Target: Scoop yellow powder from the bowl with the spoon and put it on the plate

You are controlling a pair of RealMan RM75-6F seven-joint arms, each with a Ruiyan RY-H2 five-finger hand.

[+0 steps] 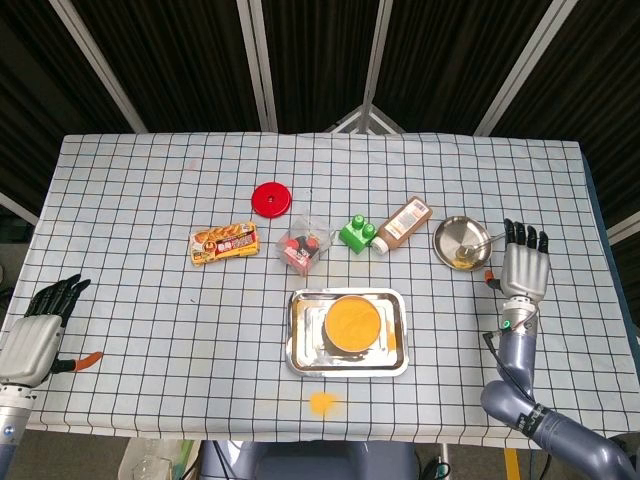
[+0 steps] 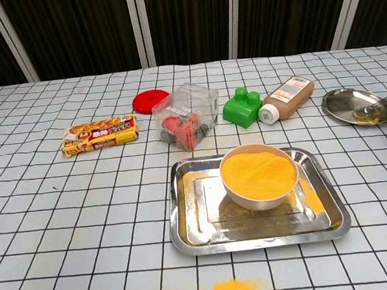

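A white bowl [image 1: 353, 323] heaped with yellow powder [image 2: 258, 171] stands inside a steel tray [image 1: 298, 345] near the table's front. The small steel plate [image 1: 455, 235] lies at the right with a little yellow powder in it. The spoon [image 1: 478, 240] rests in the plate, its handle pointing right over the rim [image 2: 380, 101]. My right hand [image 1: 525, 268] hovers just right of the plate with its fingers spread, holding nothing and clear of the spoon. My left hand [image 1: 35, 335] sits open at the table's left edge, far from everything.
Spilled yellow powder [image 1: 321, 402] marks the cloth in front of the tray. Behind the tray lie a snack packet [image 1: 224, 242], red lid [image 1: 270, 199], clear box [image 1: 303, 245], green block [image 1: 357, 234] and a brown bottle [image 1: 403, 223] on its side.
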